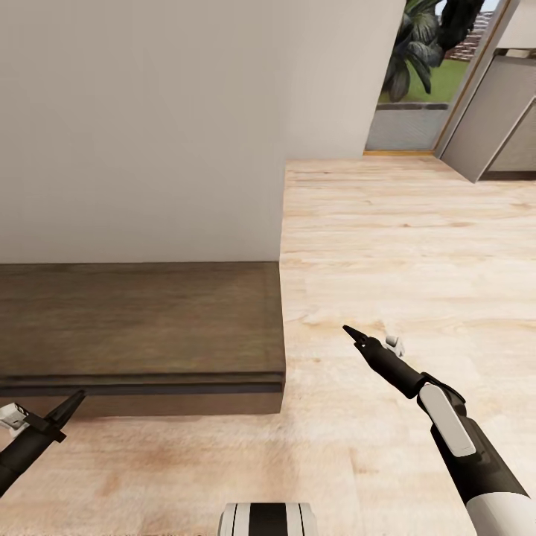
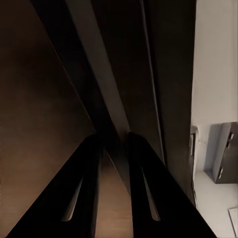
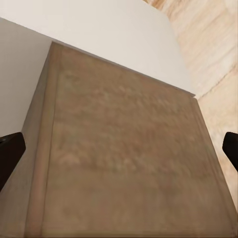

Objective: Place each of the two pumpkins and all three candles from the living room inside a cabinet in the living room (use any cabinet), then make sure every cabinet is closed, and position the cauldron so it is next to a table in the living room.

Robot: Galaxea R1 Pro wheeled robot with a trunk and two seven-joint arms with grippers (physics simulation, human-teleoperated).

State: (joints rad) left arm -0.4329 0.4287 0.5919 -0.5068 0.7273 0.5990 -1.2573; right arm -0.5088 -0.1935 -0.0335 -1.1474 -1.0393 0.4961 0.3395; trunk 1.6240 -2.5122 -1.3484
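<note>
Dark-brown cabinet [image 1: 141, 327] sitting closed against the white wall [image 1: 141, 126], left gripper [image 1: 74, 400] hovering at its front edge with fingers nearly together, right gripper [image 1: 351, 332] hanging over pale wood floor [image 1: 402, 246], fingers spreading wide.

Two slim black arms ending in pointed, tapered black fingers. Right gripper [image 1: 356, 336]: narrow dark fingers on a black cylindrical wrist, a small white fitting just behind the fingers, then a grey-white elongated panel on a black link, then a white sleeve section farther back. Left gripper [image 1: 72, 403]: same black tapered fingers, a small white clip behind them. Long slots cut into the left fingers [image 2: 84, 193]. White trunk top with black band [image 1: 268, 519].
</note>
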